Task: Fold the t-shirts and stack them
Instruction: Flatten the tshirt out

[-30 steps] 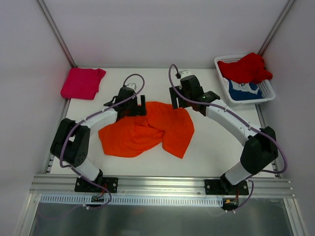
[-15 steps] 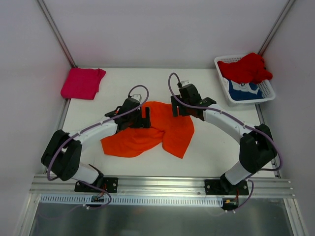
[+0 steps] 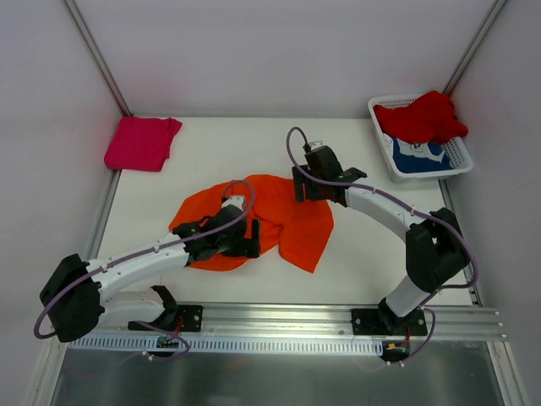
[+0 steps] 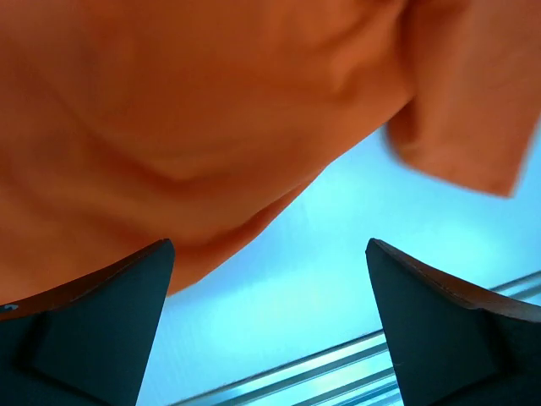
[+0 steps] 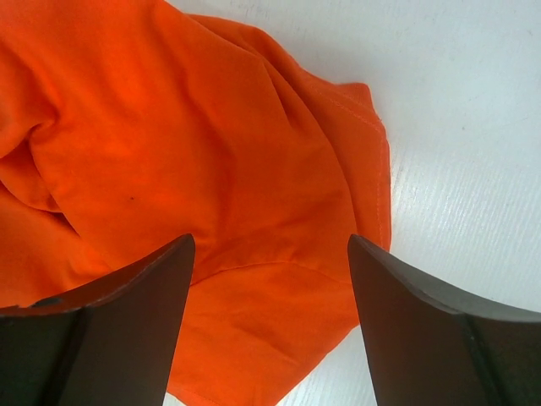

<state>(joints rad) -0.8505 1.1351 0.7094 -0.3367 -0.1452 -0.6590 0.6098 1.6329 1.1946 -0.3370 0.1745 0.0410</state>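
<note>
The orange t-shirt (image 3: 283,222) lies crumpled mid-desk (image 3: 372,254), not yet flat. The left pincer (image 3: 246,244) over its near hem and the right pincer (image 3: 303,191) above its far edge both gape empty, seemingly lining up to spread it.

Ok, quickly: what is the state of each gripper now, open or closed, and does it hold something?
Left gripper: open, holding nothing, over the near edge of the orange shirt.
Right gripper: open, holding nothing, over the same shirt.

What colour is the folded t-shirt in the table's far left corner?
The folded t-shirt is magenta-pink; see the top external view.
</note>
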